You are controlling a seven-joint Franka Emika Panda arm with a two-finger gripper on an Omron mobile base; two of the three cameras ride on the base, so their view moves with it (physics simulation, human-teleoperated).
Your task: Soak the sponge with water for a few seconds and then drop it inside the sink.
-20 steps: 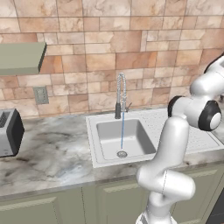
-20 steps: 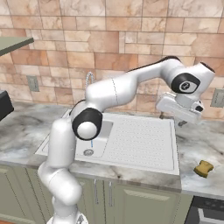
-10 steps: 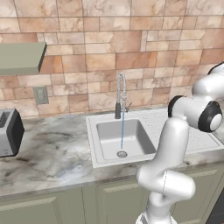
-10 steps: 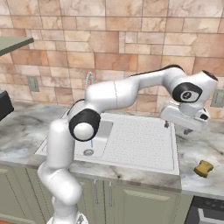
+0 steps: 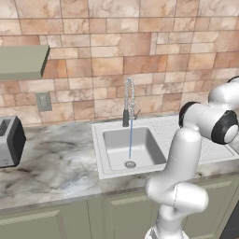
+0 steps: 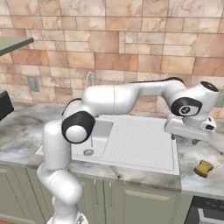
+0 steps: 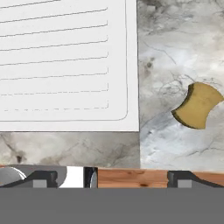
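Over the last second I've swung the gripper (image 6: 183, 139) right and lower, off the drainboard toward the sponge (image 6: 204, 168) near the worktop's front edge, right of the sink (image 6: 144, 162). So I'm closing in for the pick. Arm stretched across the basin, jaws wide apart, holding nothing. Water (image 5: 130, 138) runs.

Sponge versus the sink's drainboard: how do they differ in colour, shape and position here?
The sponge is yellow-ochre; the drainboard is pale white. The sponge is small with a curved, notched outline; the drainboard is a broad flat panel with ribbed lines and a rounded corner. The sponge lies on the marble counter, apart from the drainboard's edge, while the drainboard is part of the sink. Both lie flat, untouched.
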